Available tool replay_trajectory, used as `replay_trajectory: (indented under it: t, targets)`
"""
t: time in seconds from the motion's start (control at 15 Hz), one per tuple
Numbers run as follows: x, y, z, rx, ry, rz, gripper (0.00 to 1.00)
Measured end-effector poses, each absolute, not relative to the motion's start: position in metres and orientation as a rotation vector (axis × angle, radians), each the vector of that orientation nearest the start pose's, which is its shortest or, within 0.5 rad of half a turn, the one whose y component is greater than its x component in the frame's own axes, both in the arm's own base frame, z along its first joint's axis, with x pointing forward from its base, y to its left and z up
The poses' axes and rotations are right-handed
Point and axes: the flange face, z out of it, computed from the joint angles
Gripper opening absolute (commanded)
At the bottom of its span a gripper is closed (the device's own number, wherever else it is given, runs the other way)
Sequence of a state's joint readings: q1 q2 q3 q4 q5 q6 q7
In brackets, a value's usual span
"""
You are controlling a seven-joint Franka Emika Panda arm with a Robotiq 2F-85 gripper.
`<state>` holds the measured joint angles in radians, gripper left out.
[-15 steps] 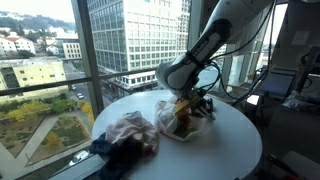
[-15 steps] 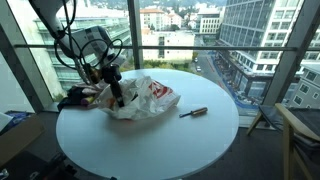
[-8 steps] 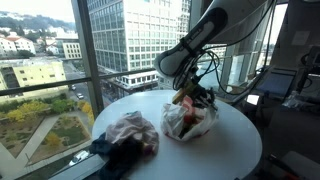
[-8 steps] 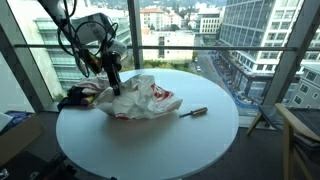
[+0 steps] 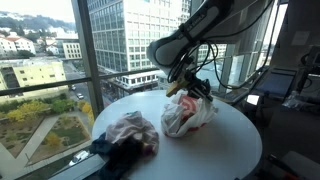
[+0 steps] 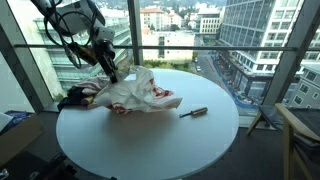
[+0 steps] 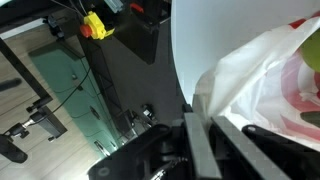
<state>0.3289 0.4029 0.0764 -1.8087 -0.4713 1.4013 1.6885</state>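
A white plastic bag with red print (image 5: pixel 190 115) lies on the round white table (image 5: pixel 238 145). It also shows in an exterior view (image 6: pixel 140 92) and in the wrist view (image 7: pixel 270 70). My gripper (image 5: pixel 186 86) is shut on the bag's upper edge and holds that edge lifted above the table, which shows in an exterior view too (image 6: pixel 112 72). The rest of the bag hangs down and rests on the table. In the wrist view the two fingers (image 7: pixel 205 140) pinch a fold of thin plastic between them.
A heap of pink and dark clothes (image 5: pixel 128 135) lies at the table's edge by the window, also in an exterior view (image 6: pixel 78 97). A small dark tool with an orange-brown handle (image 6: pixel 193 112) lies on the table (image 6: pixel 150 140) apart from the bag. Windows surround the table.
The gripper has risen and shifted with the bag's edge in it. The bag is pulled up taller and stretched compared with a second ago.
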Motion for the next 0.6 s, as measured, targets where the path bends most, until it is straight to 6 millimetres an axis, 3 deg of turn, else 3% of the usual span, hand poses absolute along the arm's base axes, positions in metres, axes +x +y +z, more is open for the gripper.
replay_trajectory:
  t: [0.33,0.4,0.47,0.6]
  targets:
    - [0.525,0.134,0.288,1.652,-1.298,0.079,0.11]
    - [0.526,0.125,0.283,1.612,-1.310,0.080,0.37]
    - [0.526,0.118,0.277,1.579,-1.319,0.078,0.38]
    - [0.526,0.110,0.268,1.539,-1.337,0.078,0.51]
